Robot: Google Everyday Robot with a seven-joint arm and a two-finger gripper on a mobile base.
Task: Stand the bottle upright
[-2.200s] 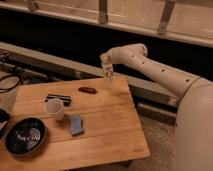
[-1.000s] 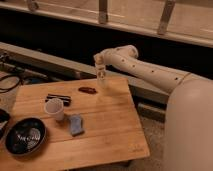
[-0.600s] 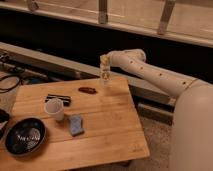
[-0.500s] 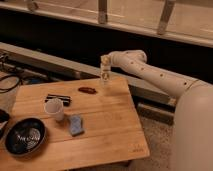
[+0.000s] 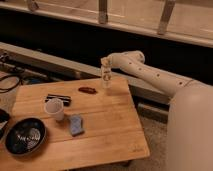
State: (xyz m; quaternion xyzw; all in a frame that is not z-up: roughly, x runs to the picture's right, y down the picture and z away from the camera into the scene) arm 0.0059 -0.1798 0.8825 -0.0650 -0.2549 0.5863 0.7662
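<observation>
Basically we're at the set-down spot: gripper (image 5: 106,64) by the bottle (image 5: 106,76), upright over the table (image 5: 112,125) edge, grip can't be told; next, if it's held, lower and release.

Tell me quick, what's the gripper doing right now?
Gripper: at the table's far edge, by the upright bottle; grip cannot be told.

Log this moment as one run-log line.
hand: at table's far edge | bottle: upright beneath hand | white cup: untouched
</observation>
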